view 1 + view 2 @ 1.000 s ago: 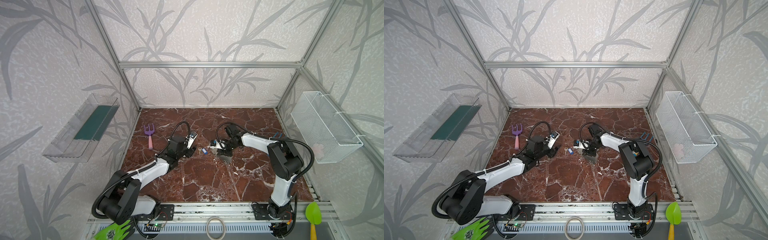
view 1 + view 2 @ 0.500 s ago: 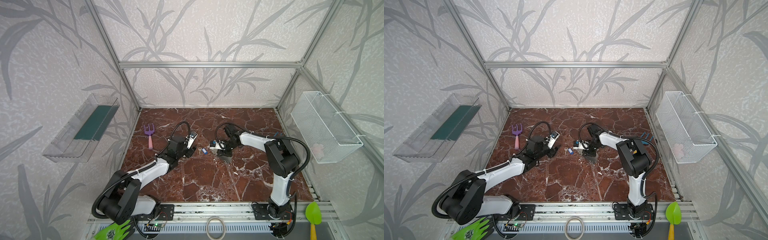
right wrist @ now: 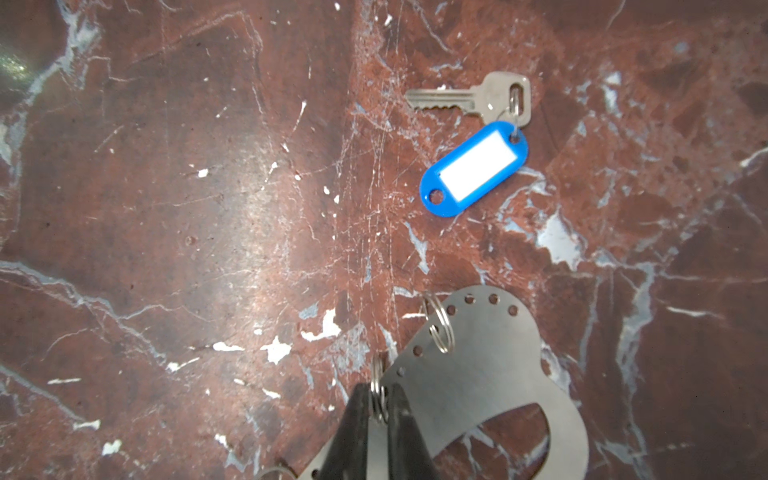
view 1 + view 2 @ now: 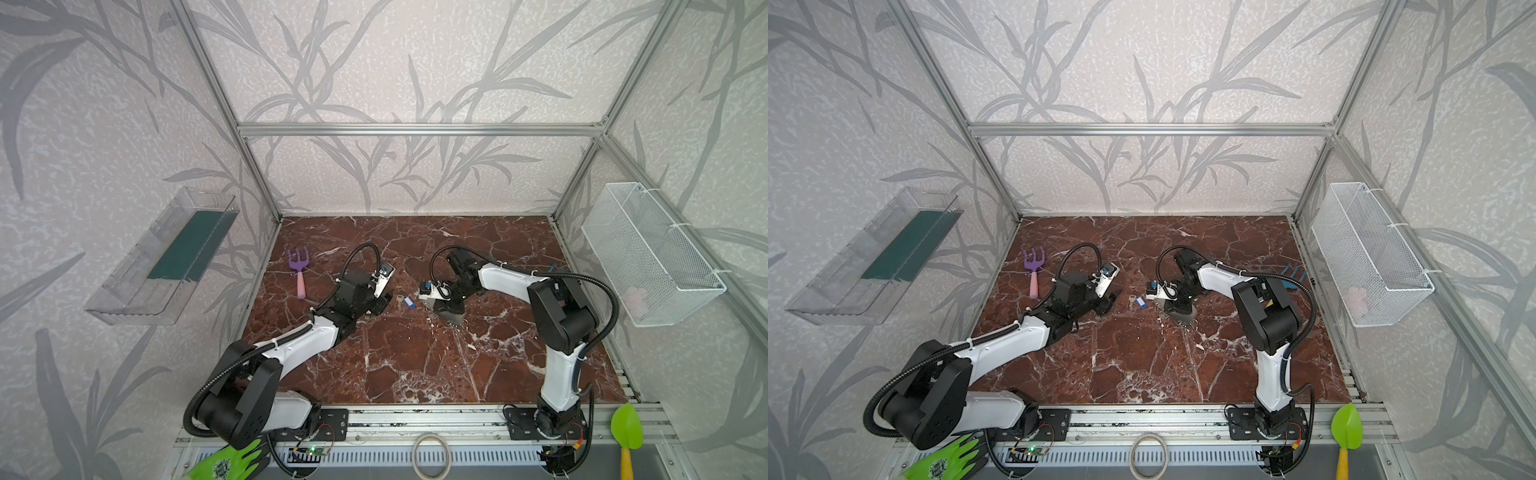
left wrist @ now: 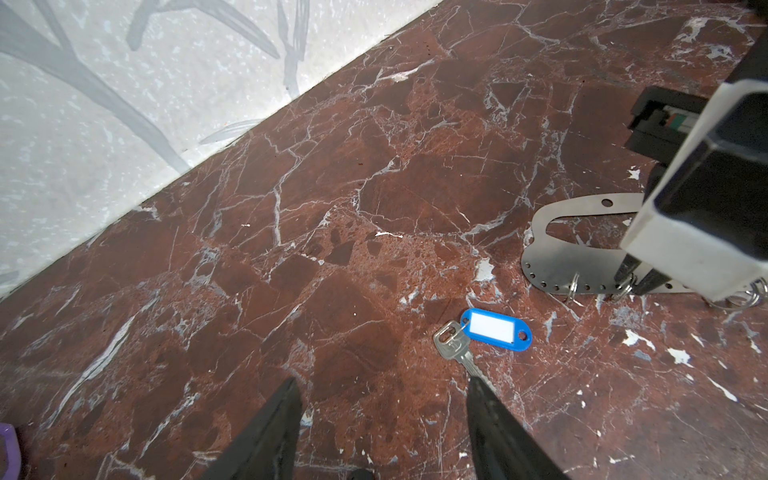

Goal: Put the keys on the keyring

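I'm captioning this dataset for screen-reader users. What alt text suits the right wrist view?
The right gripper has its jaws pinched on a small split ring at the edge of the grey metal keyring. Beyond, a silver key with a blue tag lies on the red marble table.

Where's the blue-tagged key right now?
In both top views the blue-tagged key lies loose on the marble near the middle, just left of the keyring.
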`<action>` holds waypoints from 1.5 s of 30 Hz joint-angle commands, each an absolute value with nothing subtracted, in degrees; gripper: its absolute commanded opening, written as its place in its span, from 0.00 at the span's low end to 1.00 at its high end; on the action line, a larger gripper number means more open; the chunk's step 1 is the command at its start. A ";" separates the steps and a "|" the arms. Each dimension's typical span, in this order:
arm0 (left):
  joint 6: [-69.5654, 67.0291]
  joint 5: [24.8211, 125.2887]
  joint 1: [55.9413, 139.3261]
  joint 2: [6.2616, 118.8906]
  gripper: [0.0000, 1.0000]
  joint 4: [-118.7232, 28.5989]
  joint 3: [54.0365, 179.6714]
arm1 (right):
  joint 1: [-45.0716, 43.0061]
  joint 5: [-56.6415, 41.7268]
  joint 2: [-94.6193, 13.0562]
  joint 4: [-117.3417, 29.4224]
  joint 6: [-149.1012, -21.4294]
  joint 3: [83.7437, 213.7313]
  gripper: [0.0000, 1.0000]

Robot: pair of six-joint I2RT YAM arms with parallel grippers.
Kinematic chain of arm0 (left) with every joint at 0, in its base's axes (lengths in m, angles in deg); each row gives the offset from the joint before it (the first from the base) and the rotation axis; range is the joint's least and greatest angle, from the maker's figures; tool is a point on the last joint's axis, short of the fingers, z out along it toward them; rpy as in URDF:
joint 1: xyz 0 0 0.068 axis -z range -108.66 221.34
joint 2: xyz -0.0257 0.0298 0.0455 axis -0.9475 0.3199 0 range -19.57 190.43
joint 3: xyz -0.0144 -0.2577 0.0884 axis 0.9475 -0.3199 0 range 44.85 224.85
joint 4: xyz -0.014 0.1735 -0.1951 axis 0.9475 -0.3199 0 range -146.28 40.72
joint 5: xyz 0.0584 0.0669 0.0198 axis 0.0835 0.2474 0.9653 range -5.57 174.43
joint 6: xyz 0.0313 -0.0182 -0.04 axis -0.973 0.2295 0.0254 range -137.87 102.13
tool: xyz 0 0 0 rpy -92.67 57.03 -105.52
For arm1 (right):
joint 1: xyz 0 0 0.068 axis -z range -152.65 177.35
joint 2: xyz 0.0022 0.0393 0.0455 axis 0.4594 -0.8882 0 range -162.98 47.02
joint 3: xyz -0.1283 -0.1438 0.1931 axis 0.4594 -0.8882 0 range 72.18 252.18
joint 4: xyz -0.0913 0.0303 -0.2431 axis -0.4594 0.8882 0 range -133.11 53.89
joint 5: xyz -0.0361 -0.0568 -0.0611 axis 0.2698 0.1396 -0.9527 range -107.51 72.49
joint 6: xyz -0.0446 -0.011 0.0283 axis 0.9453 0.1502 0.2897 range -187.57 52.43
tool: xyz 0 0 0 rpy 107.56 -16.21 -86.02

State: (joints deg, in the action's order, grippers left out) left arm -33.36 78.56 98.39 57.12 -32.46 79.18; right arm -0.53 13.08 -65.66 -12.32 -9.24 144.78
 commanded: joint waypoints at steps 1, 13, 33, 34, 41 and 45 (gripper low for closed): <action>-34.22 78.90 98.63 57.12 0.64 -31.79 79.57 | -0.90 14.31 -66.66 -10.11 -8.37 145.93 0.12; -34.30 78.67 98.67 57.42 0.65 -32.09 79.83 | -1.04 13.87 -66.32 -11.30 -8.07 145.23 0.04; -36.81 53.24 100.82 47.23 0.30 -33.30 78.30 | 1.50 28.13 -42.09 -32.31 -19.55 131.21 0.00; -37.57 52.85 101.39 46.63 0.28 -34.81 79.00 | 1.62 29.15 -41.25 -33.67 -20.19 130.63 0.00; -38.57 50.50 104.10 43.82 0.21 -39.01 81.16 | 2.92 35.98 -36.96 -42.62 -28.08 127.68 0.00; -38.40 50.74 105.87 44.40 0.21 -39.15 82.11 | 3.05 38.48 -35.24 -44.52 -30.23 126.90 0.00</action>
